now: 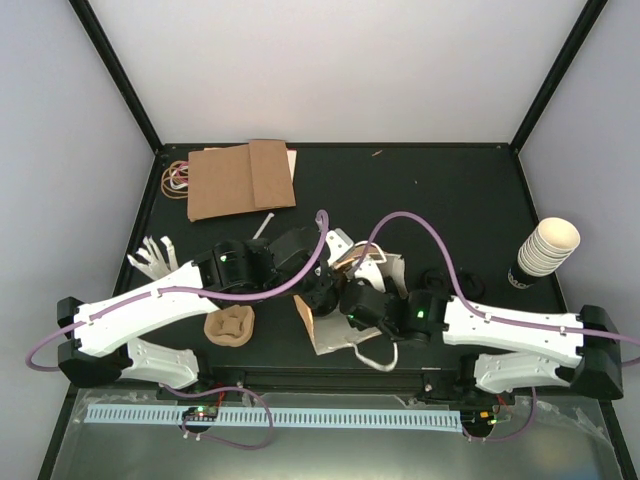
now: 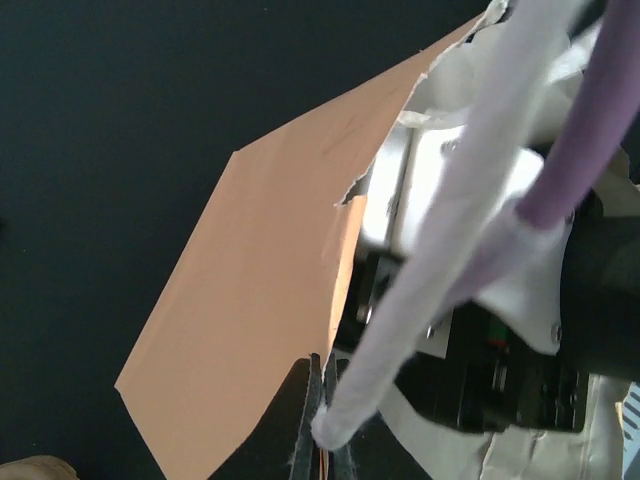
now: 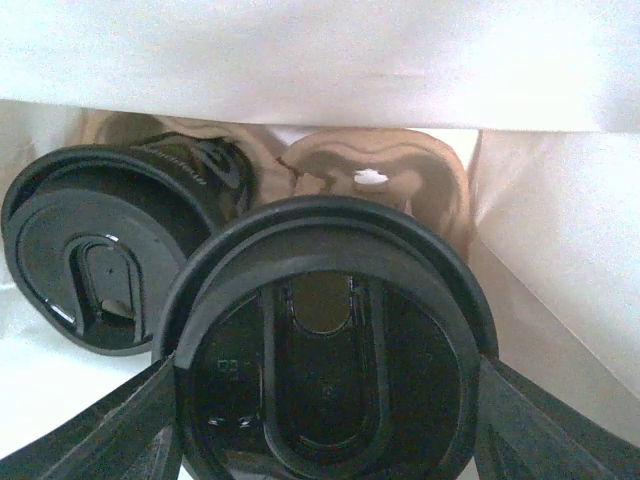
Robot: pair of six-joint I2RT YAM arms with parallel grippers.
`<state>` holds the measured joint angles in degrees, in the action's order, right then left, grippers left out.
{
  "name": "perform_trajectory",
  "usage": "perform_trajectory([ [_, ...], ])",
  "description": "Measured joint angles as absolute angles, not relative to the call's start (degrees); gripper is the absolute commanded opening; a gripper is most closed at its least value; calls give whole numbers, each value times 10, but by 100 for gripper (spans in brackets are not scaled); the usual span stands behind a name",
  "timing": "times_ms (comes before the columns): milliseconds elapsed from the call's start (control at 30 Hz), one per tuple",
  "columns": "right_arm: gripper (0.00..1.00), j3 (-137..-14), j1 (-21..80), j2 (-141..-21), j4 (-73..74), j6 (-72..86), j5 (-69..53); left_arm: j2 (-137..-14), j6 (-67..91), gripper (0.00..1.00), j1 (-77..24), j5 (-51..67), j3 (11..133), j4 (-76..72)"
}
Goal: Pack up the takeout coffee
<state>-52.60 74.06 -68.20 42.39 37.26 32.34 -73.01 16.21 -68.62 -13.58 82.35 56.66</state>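
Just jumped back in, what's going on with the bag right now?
The left gripper pinches the rim of the paper bag, apparently holding it open. The right gripper is inside the bag with a black-lidded cup between its fingers, at the brown tray. A second lidded cup is already in there beside it.

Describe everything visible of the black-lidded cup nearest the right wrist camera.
The nearer cup shows only its round, glossy black plastic lid, with raised rim and oblong recess. The right gripper holds its two sides in its jaws. It is inside the paper bag, in front of a second lidded cup and the brown tray.
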Motion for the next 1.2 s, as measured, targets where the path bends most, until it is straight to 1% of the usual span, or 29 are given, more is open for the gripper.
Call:
perform_trajectory([
  [167,40,-494,717,-635,413,387,318,-730,162,1,-686,-128,823,556],
  [367,39,-492,713,-639,407,387,318,-730,162,2,-686,-119,823,554],
  [700,37,-407,714,-597,315,362,319,-730,162,5,-686,-93,816,548],
  [933,37,-383,714,-602,262,344,315,-725,162,5,-686,-72,797,534],
  [1067,37,-384,714,-612,248,336,313,-724,163,10,-686,-67,794,534],
  [1133,37,-383,714,-612,244,333,312,-724,163,15,-686,-60,794,526],
  [1167,37,-383,714,-612,243,331,311,-723,164,19,-686,-57,794,522],
  [1200,37,-382,714,-612,241,329,310,-721,164,28,-686,-55,794,517],
])
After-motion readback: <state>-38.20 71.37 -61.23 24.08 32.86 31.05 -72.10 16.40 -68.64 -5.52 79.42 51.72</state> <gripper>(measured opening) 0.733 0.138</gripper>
